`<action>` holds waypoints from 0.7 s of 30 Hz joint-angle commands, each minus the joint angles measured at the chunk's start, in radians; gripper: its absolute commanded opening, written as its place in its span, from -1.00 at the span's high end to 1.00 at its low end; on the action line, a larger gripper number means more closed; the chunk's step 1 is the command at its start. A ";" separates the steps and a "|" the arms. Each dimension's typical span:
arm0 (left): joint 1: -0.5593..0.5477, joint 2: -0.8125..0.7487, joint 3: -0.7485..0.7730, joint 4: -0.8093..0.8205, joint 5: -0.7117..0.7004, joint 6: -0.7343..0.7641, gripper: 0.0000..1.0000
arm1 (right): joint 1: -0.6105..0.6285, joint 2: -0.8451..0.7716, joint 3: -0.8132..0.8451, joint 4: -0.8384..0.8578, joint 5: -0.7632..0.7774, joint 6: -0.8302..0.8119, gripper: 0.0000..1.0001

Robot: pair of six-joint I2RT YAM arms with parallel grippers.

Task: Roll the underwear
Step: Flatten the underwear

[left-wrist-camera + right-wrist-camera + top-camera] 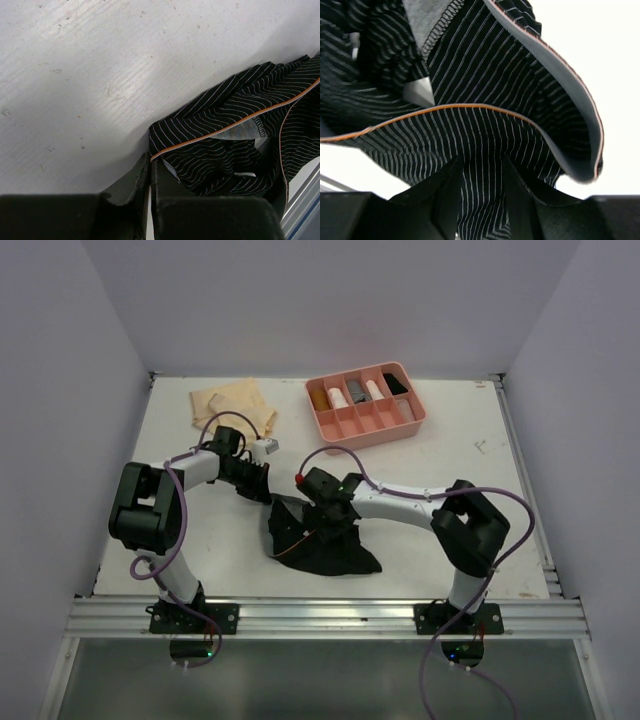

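Left gripper (150, 162) jaws clenched on black underwear (325, 540) hem; right gripper (480, 165) jaws parted around cloth, nearer than pink tray (372, 440).

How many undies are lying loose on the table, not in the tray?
2. A tan one lies at the far left of the table; a black striped one is crumpled near the front middle. Rolled things in the pink tray may be more.
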 commanded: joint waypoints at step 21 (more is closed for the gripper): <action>0.014 0.032 0.017 -0.028 -0.019 0.036 0.86 | 0.001 -0.276 -0.023 0.024 -0.092 -0.055 1.00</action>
